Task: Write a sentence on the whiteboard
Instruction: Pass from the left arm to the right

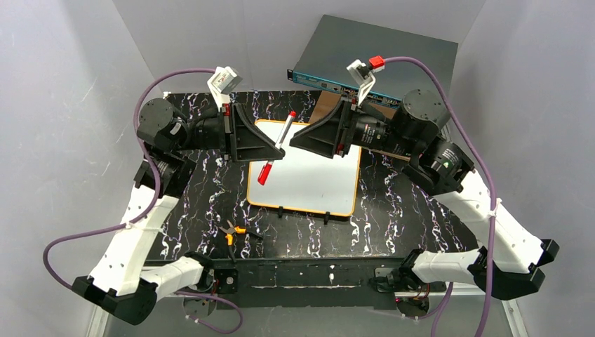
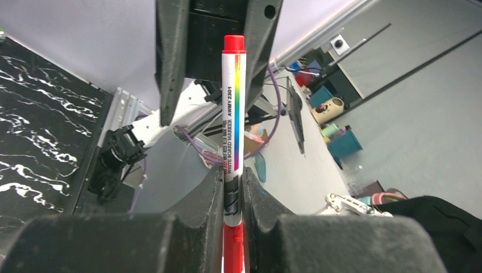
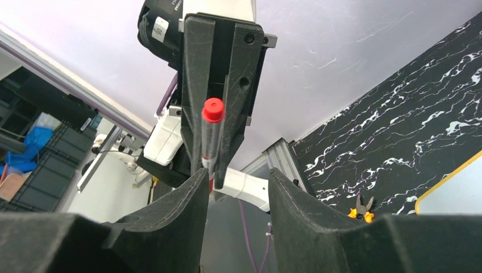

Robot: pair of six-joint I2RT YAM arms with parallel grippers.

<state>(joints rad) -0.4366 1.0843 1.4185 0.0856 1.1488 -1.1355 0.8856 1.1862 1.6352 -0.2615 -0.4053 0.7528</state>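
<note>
Nearest us, at the lower centre of the top view, orange-handled pliers (image 1: 232, 232) lie on the black marbled surface (image 1: 393, 210), near the whiteboard's lower-left corner but apart from it. The whiteboard (image 1: 316, 182) lies flat in mid-frame, with its orange rim and black clip feet along the near edge. Above its upper-left part the left fingers (image 1: 252, 137) are clamped on a marker (image 1: 278, 144), which slants with its red cap toward the lower left. In the left wrist view we see them pinching the barrel, its rainbow stripe facing the camera. The right fingers (image 1: 319, 133) face them from the right, spread apart and holding nothing. We cannot tell whether the marker's far end touches them. Farthest, at the upper right, sits a grey box (image 1: 382, 49) with a teal front.
</note>
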